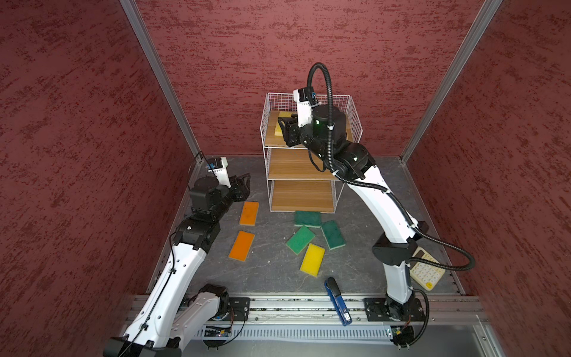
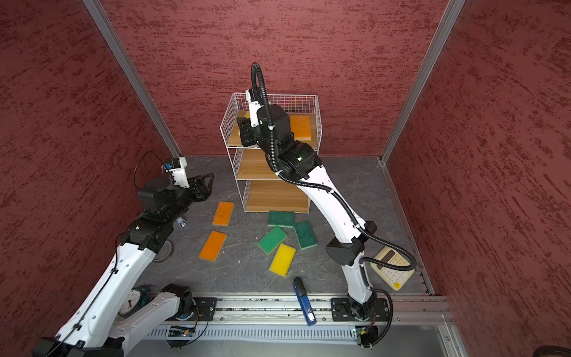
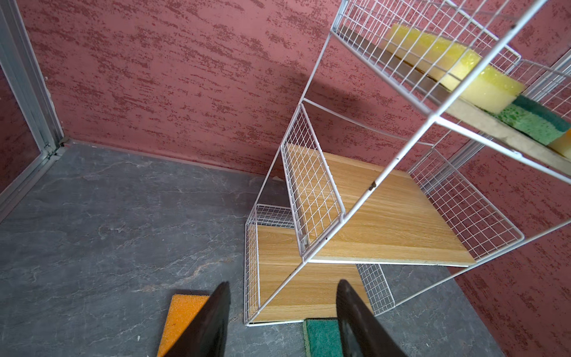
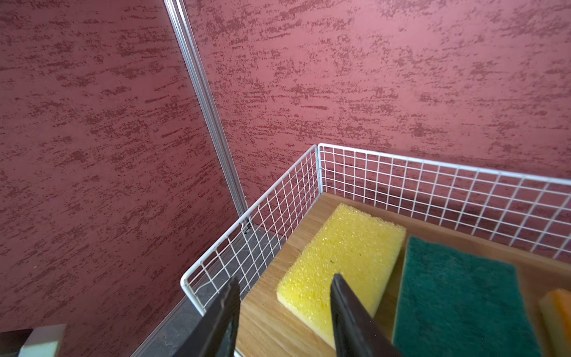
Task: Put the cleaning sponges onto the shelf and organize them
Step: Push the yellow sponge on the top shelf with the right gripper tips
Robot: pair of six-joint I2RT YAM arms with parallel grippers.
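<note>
Right claw (image 4: 285,278): jaws spread partway, nothing between them. We see it low over the top board of the shelf (image 1: 296,168), at the board's left end in both top views. One finger (image 4: 349,312) overlaps the yellow sponge (image 4: 340,262) lying flat there; whether they touch we cannot tell.

Next on the same board is a green sponge (image 4: 457,303), dark face up, then an orange sponge (image 2: 300,126) at the right end. Count on the shelf: three, one of each colour, side by side.

Left claw (image 3: 283,282): jaws likewise apart, holding nothing, above the table (image 1: 272,272), left of the shelf's foot.

Count on the table: six.
- Two orange: far orange sponge (image 1: 249,213), nearest the left claw, and near orange sponge (image 1: 241,245).
- Three green, clustered before the shelf: back green sponge (image 1: 307,218), left green sponge (image 1: 300,239), right green sponge (image 1: 332,235).
- One yellow: table yellow sponge (image 1: 312,259), just beside the left green sponge.

Nine sponges in all: four green, three orange, two yellow.

At the near edge: one calculator (image 1: 426,273), one blue-handled tool (image 1: 338,304).
</note>
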